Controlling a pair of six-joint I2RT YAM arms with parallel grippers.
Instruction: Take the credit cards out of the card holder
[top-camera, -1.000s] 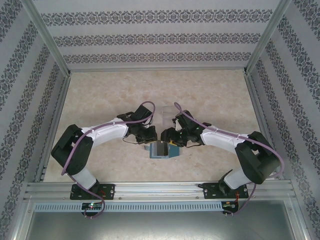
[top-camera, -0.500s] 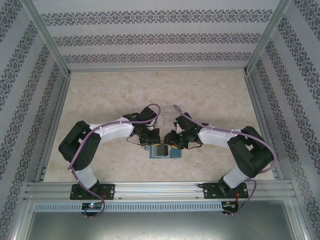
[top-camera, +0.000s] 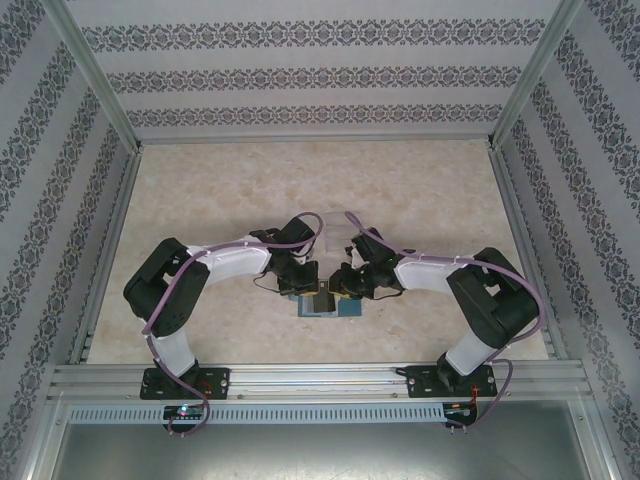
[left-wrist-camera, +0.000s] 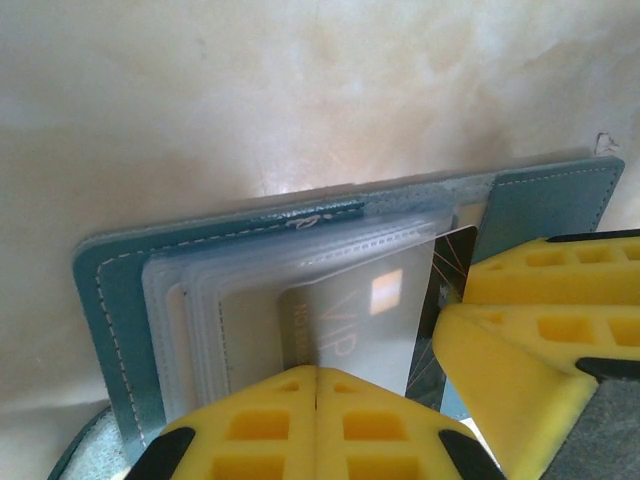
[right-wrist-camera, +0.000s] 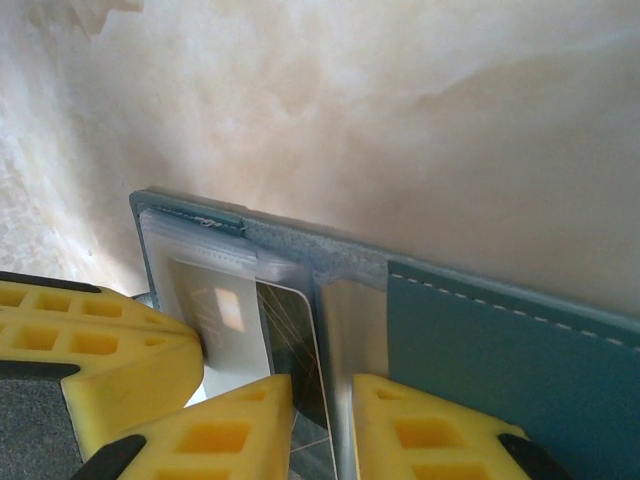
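Observation:
The teal card holder (top-camera: 347, 308) lies open on the table between both grippers. In the left wrist view its stitched cover (left-wrist-camera: 110, 300) frames several clear sleeves. My left gripper (left-wrist-camera: 316, 372) is shut on a black credit card (left-wrist-camera: 370, 310) marked VIP that sticks partly out of a sleeve. Its covered part looks pale through the sleeve. In the right wrist view my right gripper (right-wrist-camera: 322, 405) is closing on the black card's edge. The teal cover (right-wrist-camera: 500, 340) lies to the right. The left gripper's finger (right-wrist-camera: 100, 350) touches the black card (right-wrist-camera: 225, 310).
A clear plastic tray (top-camera: 333, 226) stands just behind the grippers. Marbled tabletop (top-camera: 220, 190) stretches to the left, right and back. Aluminium frame rails (top-camera: 300, 378) run along the near edge and sides.
Both arms have drawn in and lowered onto the holder.

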